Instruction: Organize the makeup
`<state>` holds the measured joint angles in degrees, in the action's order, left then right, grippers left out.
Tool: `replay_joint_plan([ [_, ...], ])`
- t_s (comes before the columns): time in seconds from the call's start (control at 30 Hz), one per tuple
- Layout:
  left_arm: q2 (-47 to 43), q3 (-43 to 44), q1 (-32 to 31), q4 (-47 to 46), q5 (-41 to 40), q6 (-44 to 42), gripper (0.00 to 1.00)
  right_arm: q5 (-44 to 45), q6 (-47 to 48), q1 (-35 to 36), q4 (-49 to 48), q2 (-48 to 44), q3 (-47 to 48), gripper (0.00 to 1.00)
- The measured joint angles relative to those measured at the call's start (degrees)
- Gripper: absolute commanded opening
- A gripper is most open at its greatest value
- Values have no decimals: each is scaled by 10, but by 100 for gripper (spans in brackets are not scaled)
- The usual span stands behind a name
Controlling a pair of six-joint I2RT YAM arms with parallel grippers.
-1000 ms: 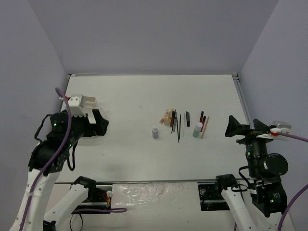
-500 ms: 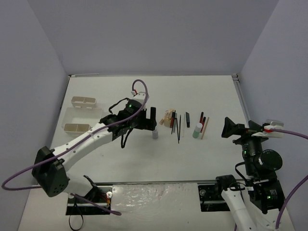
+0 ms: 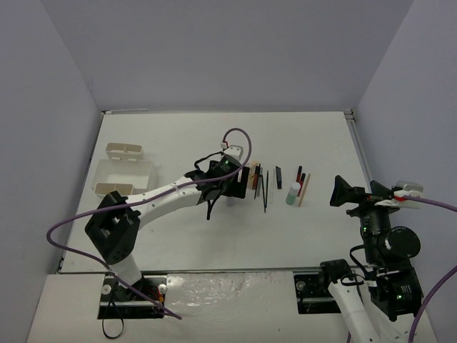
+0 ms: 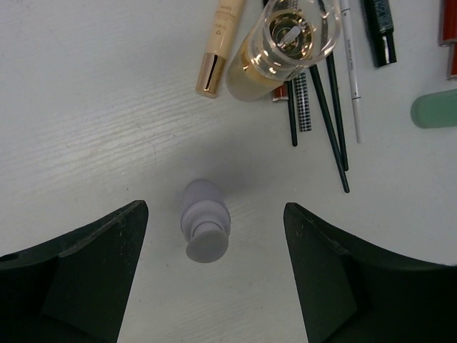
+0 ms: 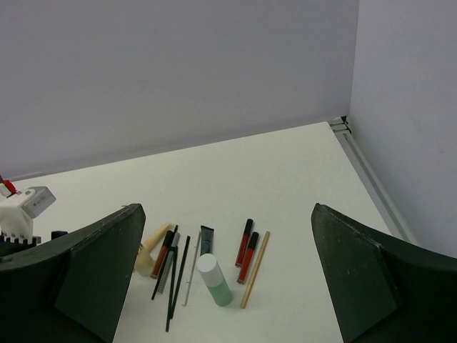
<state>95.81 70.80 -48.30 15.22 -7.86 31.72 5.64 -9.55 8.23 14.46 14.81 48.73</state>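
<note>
The left end effector is hovering over the white desk with its two black fingers spread wide, grasping nothing. A small pale grey bottle with a round cap is standing on the desk in the gap between those fingers, touching neither of them. Just beyond it, a clear glass bottle of amber liquid is standing beside a cream tube with a gold cap, which is lying flat.

To their right, a row of makeup is lying side by side on the desk. It is made up of thin black pencils, a thin white pencil, a short black tube, a green bottle with a white cap standing upright, and three red tubes with black caps. A tan wooden stick is lying at the right end of the row.

The right end effector is hanging over the desk's right side, well apart from the row, its fingers likewise spread and holding nothing. A white compartmented plastic tray is sitting at the left side of the desk, well apart from all the makeup.
</note>
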Motion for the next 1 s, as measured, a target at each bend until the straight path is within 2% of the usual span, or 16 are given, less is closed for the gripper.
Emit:
replay_joint_plan([
  [0.4,52,16,-13,25,-27,7,63,5,1,1,0,-2,-4,100],
  [0.6,70,27,-15,27,-30,9,54,6,1,1,1,-12,-5,100],
  [0.9,75,31,-15,42,-41,14,50,6,2,1,2,-19,-7,100],
  [1.0,76,36,-15,48,-43,15,42,6,2,1,2,-19,-8,100],
])
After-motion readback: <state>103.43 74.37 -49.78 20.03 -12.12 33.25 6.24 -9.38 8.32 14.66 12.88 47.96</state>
